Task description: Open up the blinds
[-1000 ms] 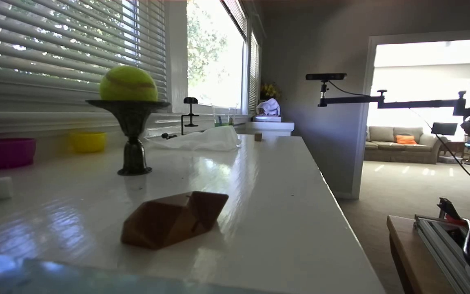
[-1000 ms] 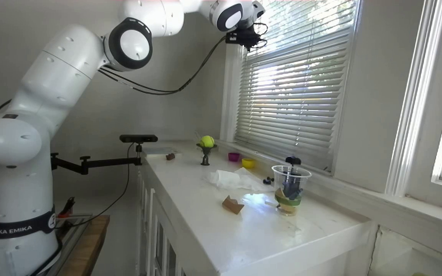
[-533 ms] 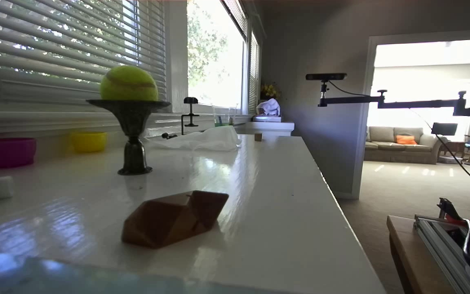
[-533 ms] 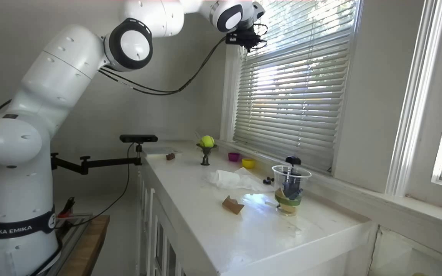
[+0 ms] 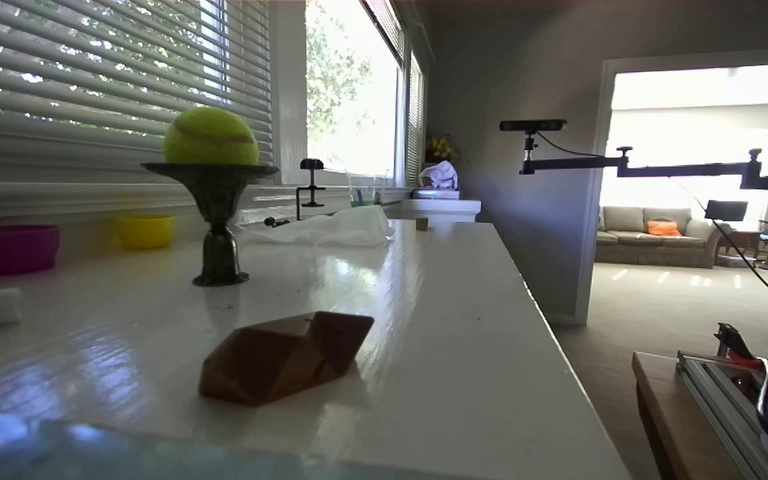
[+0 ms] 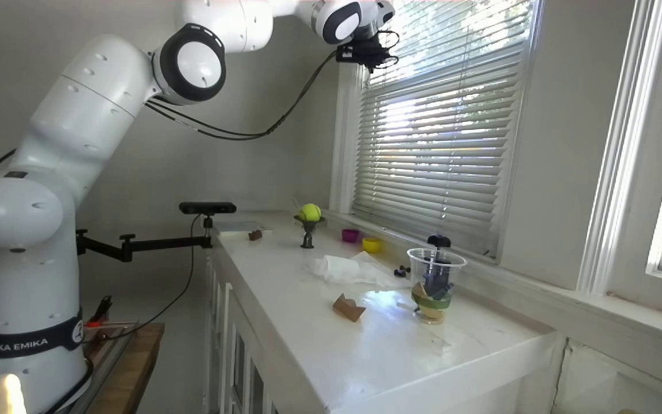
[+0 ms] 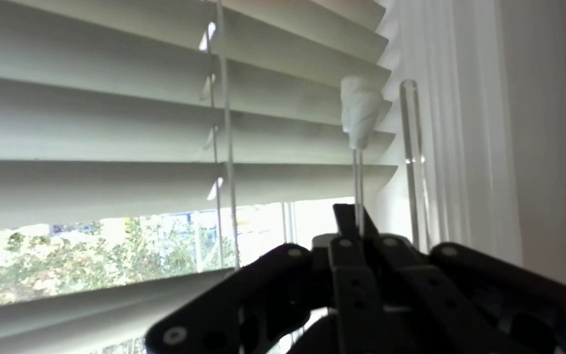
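The white blinds (image 6: 440,190) cover the window with many horizontal slats and show in both exterior views (image 5: 124,87). Their slats also fill much of the wrist view (image 7: 91,130), with a wide gap showing greenery. In the wrist view a thin double pull cord (image 7: 358,172) with a white tassel (image 7: 360,110) runs between the fingertips of my gripper (image 7: 355,221), which look closed on it. A clear wand (image 7: 413,162) hangs beside it. In an exterior view my gripper (image 6: 369,56) is high, in front of the blinds' left side. It is out of view in the remaining exterior view.
A white countertop (image 6: 308,305) runs below the window. On it are a tennis ball (image 6: 310,212) on a dark stand, purple (image 6: 350,235) and yellow (image 6: 372,245) cups, a clear cup (image 6: 437,259), white paper (image 6: 342,268) and brown blocks (image 6: 349,307). A camera arm (image 6: 158,244) stands beside the counter.
The arm and gripper have moved slightly up and to the left in an exterior view. The bottom of the blinds has swayed a little. A light glows on the robot's base.
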`<state>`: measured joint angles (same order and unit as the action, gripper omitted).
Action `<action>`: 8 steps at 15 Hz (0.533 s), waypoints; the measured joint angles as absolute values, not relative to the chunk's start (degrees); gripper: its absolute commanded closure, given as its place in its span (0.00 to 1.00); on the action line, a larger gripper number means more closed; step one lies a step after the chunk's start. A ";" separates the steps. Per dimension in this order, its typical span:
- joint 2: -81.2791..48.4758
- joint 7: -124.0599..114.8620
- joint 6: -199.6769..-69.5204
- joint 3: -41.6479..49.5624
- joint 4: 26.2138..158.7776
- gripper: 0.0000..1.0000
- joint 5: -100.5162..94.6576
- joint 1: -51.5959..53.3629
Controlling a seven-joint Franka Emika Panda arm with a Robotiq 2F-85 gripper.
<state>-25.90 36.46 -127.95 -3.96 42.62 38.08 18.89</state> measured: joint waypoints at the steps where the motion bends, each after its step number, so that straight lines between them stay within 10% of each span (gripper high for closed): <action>1: -25.10 36.12 -128.35 -3.82 43.59 1.00 38.08 18.87; 8: -16.37 30.66 -134.40 -2.48 59.39 1.00 38.09 18.96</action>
<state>-16.37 30.66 -134.40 -2.48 59.39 38.09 18.96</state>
